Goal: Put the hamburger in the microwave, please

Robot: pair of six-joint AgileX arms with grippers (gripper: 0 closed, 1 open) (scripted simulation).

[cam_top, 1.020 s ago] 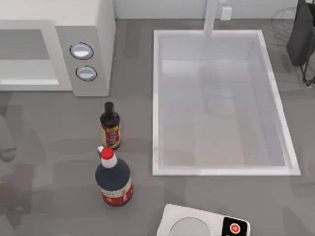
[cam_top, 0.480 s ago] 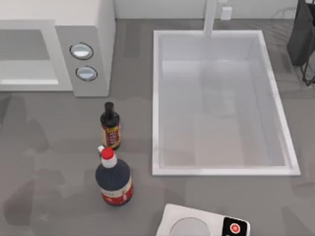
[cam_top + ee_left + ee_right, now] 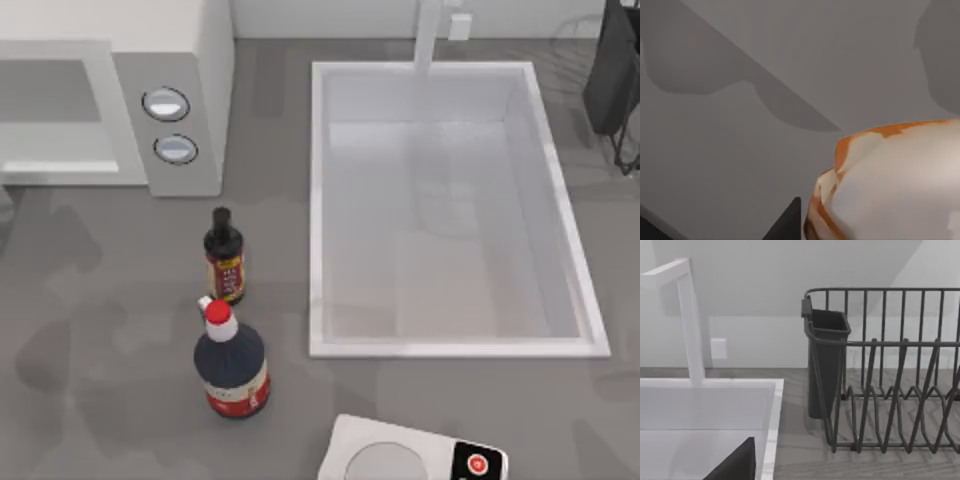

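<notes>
Hamburger, round pale tan bun with orange-brown patch (image 3: 895,185), close under left wrist camera above grey table (image 3: 120,300) | fingers' opening and hold: cannot tell | white boxy microwave (image 3: 110,110) at top view's 10 o'clock | advice: carry bun level, enter cavity squarely, release low.

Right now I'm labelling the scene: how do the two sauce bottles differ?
The front bottle is squat and wide with a red-and-white cap; the rear bottle is slim with a dark cap. The front one stands nearer the table's near edge, the rear one nearer the microwave. Both are dark, upright, red-labelled.
</notes>
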